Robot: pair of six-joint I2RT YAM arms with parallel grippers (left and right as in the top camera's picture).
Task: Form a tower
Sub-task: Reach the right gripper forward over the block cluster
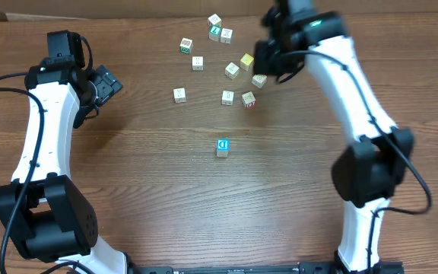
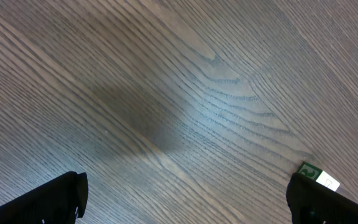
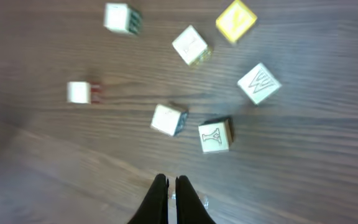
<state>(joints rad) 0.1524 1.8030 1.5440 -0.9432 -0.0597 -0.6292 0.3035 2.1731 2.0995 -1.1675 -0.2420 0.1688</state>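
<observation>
— What's underneath everything?
— A brown wooden tabletop (image 1: 128, 175), with long streaky grain and a soft sheen of light.
— And behind it?
— A pale strip (image 1: 128, 7) past the far edge. Wall or floor, I can't tell.

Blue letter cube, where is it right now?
In the overhead view the blue letter cube sits alone near the middle of the table, below the scattered cubes; its nearest neighbour is a cream cube.

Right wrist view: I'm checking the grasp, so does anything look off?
The right gripper looks odd: its fingers are shut with no cube visible between them. The nearest cube lies apart, ahead of them.
</observation>
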